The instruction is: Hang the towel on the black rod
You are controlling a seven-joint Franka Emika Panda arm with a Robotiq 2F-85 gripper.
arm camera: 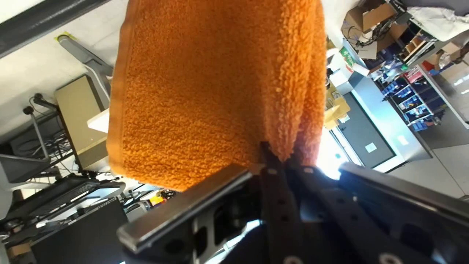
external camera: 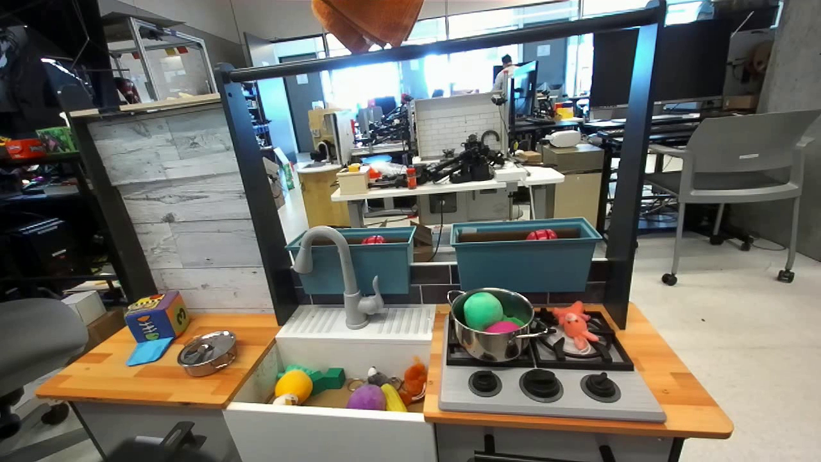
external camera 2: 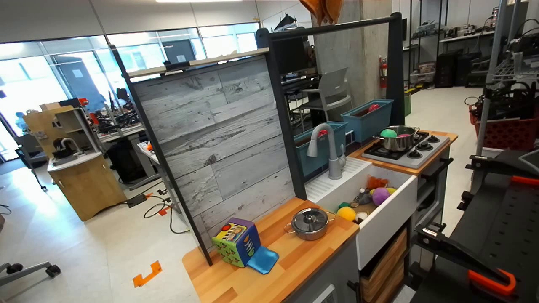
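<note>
The narrow black rod [external camera: 449, 45] crosses the top of both exterior views; a release off its line would likely drop the orange towel [external camera: 369, 22]. The gripper [arm camera: 284, 157], lower centre in the wrist view, pinches the towel bunched, so it might cling on opening. The towel hangs at the exterior views' upper edge, its top cut off; whether over, before or behind the rod I cannot tell. The fingertips [arm camera: 270, 157] are shadowed.
</note>
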